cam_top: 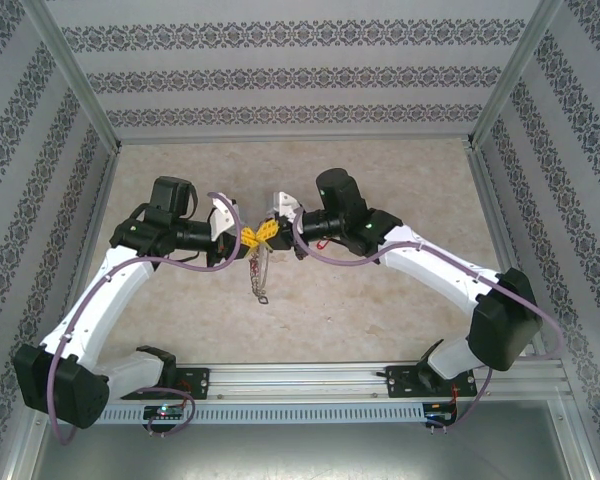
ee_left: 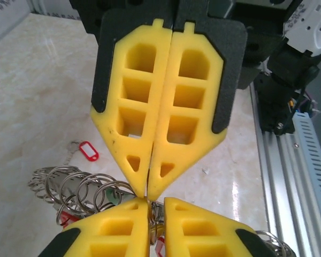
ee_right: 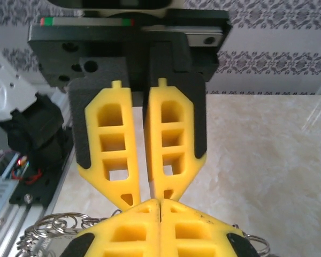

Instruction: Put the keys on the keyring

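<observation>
My two grippers meet tip to tip above the middle of the table. The left gripper has its yellow fingers slightly apart and is opening. The keyring hangs below them as a thin grey chain, and its coiled rings bunch beside the fingers. The right gripper is shut on the keyring's thin wire, with a red tag dangling under its fingers. A red-tagged key lies on the table.
The pale marbled tabletop is bounded by patterned walls on three sides. An aluminium rail with the arm bases runs along the near edge. Both arms arch inward from that rail.
</observation>
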`<state>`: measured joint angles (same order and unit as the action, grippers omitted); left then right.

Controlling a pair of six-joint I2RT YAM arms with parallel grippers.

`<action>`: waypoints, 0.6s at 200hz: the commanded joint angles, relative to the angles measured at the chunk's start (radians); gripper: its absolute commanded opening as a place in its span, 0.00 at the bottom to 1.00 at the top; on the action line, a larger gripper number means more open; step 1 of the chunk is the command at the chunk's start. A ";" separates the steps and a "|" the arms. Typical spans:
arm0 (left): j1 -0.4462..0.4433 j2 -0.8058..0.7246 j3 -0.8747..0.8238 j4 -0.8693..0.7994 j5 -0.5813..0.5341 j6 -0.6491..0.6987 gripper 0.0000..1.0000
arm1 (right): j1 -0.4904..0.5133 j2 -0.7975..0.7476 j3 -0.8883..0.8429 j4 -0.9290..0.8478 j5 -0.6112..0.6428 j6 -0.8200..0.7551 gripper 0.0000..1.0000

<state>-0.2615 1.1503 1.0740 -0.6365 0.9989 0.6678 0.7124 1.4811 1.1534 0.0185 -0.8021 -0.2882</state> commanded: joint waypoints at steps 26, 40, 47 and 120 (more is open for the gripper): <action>-0.015 -0.033 -0.061 0.101 0.080 -0.048 0.22 | -0.028 -0.025 -0.096 0.467 0.092 0.248 0.00; -0.013 -0.034 -0.075 0.116 0.073 -0.054 0.22 | -0.034 -0.034 -0.114 0.496 0.109 0.253 0.00; -0.011 -0.034 -0.082 0.121 0.071 -0.054 0.22 | -0.036 -0.038 -0.126 0.518 0.117 0.262 0.00; -0.007 -0.021 -0.132 0.204 0.041 -0.118 0.21 | -0.036 -0.047 -0.218 0.684 0.170 0.320 0.00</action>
<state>-0.2596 1.1385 0.9714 -0.4210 0.9817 0.5819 0.6960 1.4719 0.9401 0.4744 -0.7368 -0.0082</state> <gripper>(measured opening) 0.218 0.050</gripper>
